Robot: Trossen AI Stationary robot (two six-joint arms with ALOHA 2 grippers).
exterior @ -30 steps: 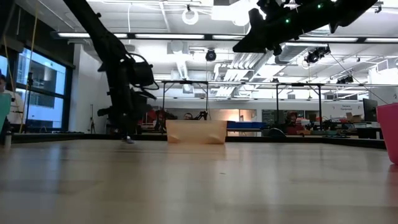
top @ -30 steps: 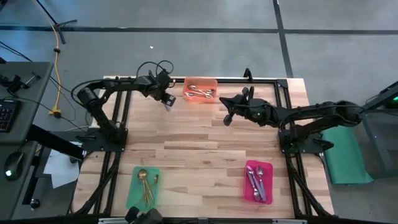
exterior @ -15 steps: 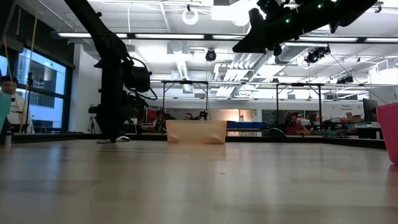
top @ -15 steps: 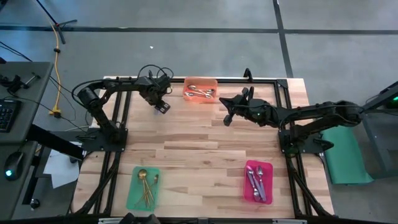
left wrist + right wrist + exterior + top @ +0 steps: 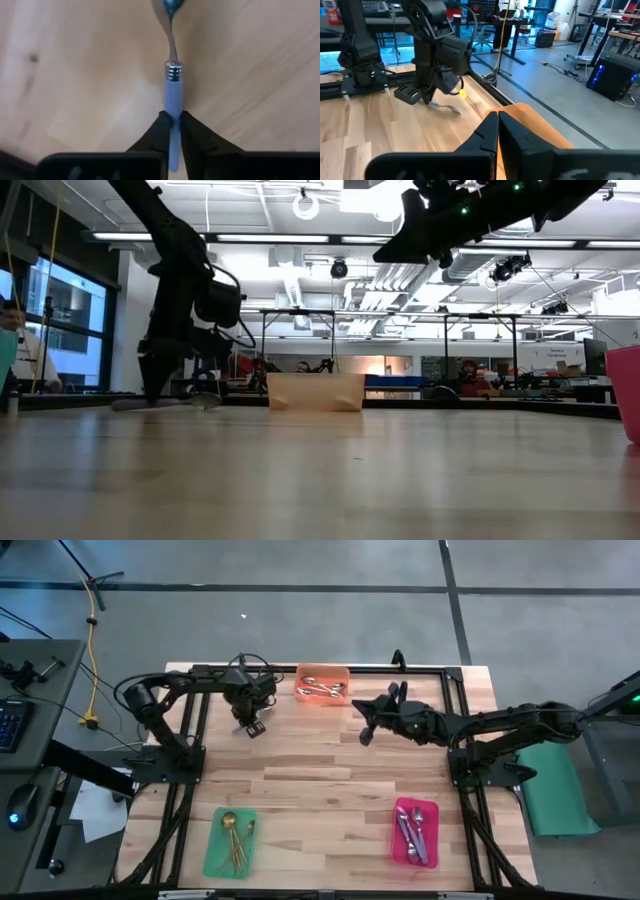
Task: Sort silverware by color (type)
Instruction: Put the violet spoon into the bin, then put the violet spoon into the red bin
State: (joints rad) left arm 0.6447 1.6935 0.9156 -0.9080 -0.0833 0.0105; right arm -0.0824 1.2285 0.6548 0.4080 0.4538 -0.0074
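The left gripper (image 5: 173, 131) is lowered to the light wooden table (image 5: 330, 775), and its two dark fingers (image 5: 159, 131) are closed on the purple handle of a small spoon with a silver bowl (image 5: 173, 87). The handle is clamped between the jaws near its end. The rest of the spoon reaches straight forward from the fingertips, with the ribbed metal collar and the thin silver neck ahead of them, and the bowl farthest from the jaws. The spoon is seen lying flat on the wood in the right wrist view (image 5: 445, 107); whether it is lifted at all cannot be told.

The orange rectangular plastic tray (image 5: 322, 685) stands near this gripper, on the side toward the other arm, and some silver spoons (image 5: 321, 689) are held in it. The green tray (image 5: 231, 840) with slim gold spoons (image 5: 234, 837) and the pink tray (image 5: 415, 831) with purple-handled spoons (image 5: 413, 831) are well apart from both grippers, at the opposite edge of the table.

The right gripper (image 5: 497, 129) is held above the table beside the orange tray, with its jaws pressed together on nothing.
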